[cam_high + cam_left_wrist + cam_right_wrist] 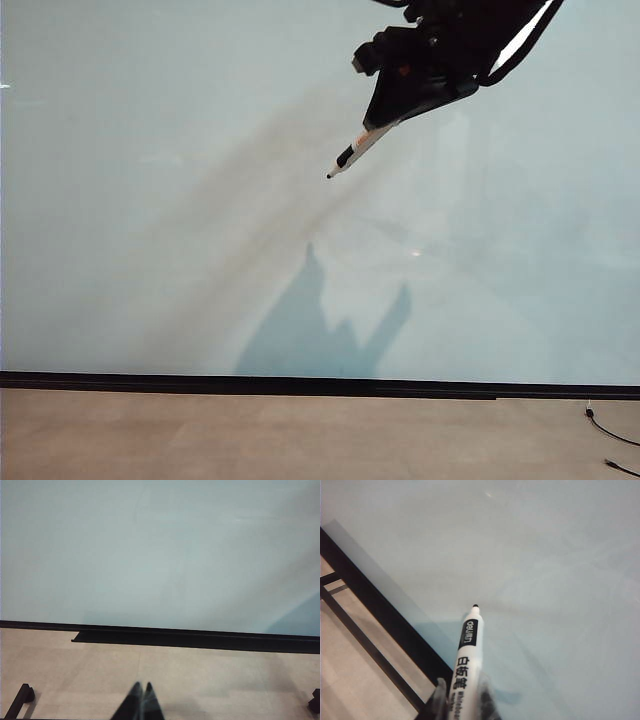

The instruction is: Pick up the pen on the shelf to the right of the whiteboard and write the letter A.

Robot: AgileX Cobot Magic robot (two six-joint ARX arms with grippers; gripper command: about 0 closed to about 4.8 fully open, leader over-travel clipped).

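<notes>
tan floor below | black cables at its right edge

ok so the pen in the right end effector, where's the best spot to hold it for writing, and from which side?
Grip the white barrel of the pen behind the black label band, coming from the tail end, as the right end effector does now, shut on it. The slim straight barrel suits two fingers, and the black tip stays clear to reach the whiteboard. The left end effector is shut, low near the floor.

Right end effector clamped, raised high; left end effector closed, low
</notes>
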